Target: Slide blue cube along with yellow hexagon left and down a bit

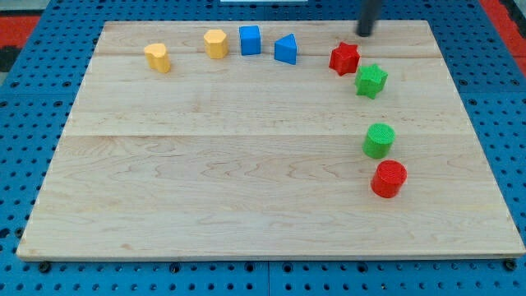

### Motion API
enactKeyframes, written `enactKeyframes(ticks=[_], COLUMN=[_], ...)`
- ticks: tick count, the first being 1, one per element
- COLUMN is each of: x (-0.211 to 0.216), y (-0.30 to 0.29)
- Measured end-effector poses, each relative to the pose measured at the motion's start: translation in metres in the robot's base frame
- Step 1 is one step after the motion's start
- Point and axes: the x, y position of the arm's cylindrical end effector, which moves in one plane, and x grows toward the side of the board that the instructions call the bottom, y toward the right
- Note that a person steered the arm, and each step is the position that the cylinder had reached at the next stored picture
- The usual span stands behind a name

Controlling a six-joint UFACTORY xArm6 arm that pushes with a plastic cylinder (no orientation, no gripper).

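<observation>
Camera view: my tip [365,33] at far edge, right of blue cube [250,40] & yellow hexagon [215,43], which don't touch; no jaws on rod. Tip's right-side spot suits leftward push, prob.

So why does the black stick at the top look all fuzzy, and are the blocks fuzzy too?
In the camera view, my tip looks soft and smeared, likely from moving; the blue cube and yellow hexagon look sharp, each with a small soft shadow; the wooden board shows faint glare along its left edge.
</observation>
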Motion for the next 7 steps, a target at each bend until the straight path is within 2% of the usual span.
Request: enactKeyframes(ticks=[1, 3, 4, 6, 7], x=[-0.002, 0.050, 0.051, 0.009, 0.010], y=[-0.068, -0.154, -0.156, -0.149, -0.206])
